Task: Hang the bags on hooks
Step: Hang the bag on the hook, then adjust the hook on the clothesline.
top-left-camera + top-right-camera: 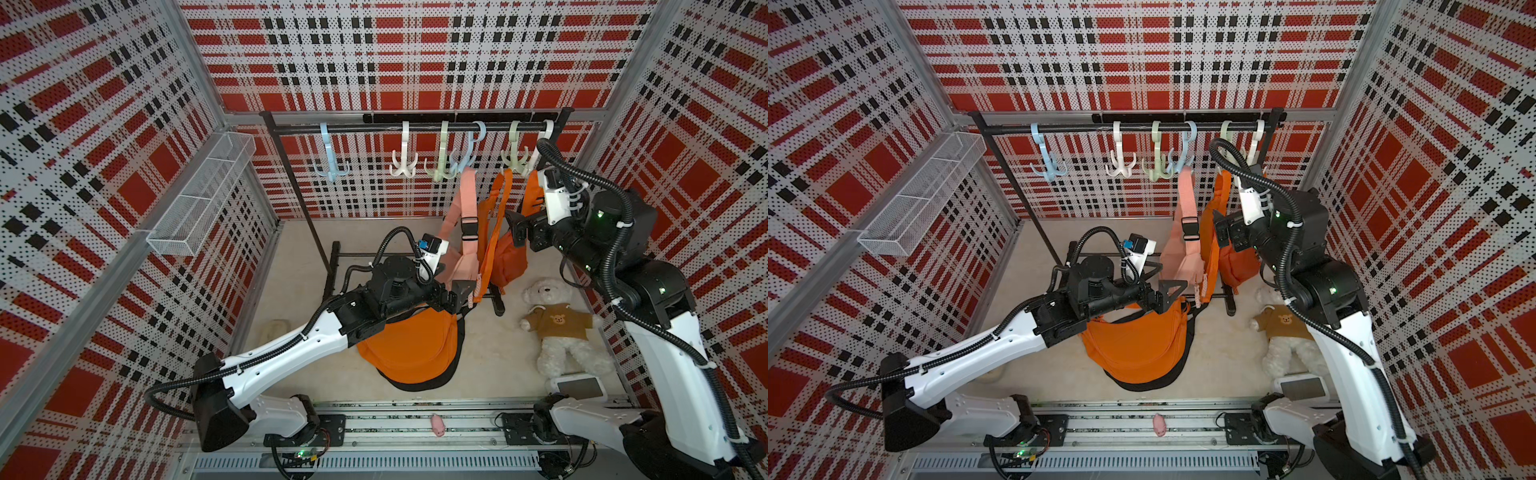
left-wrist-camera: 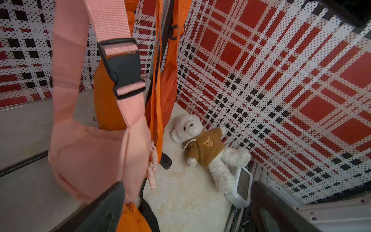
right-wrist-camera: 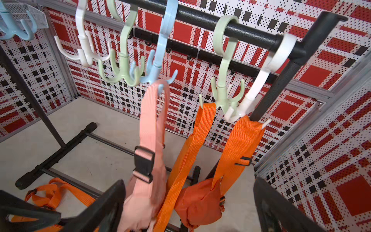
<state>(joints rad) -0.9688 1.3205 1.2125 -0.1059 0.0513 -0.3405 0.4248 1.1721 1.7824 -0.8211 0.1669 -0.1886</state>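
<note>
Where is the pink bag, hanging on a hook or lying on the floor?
Hanging. The pink bag is up off the floor: its strap loops over a prong of a blue hook on the rail.

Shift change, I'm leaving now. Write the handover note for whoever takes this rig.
Left gripper: open, empty, beside the pink bag.
Right gripper: open, empty, facing the rail.
Pink bag hangs by its strap on a blue hook of the rail.
Small orange bag hangs nearer the rail's end.
Large orange bag lies on the floor under the left arm.
Done: pink bag hung. Left: likely the large orange bag.
</note>
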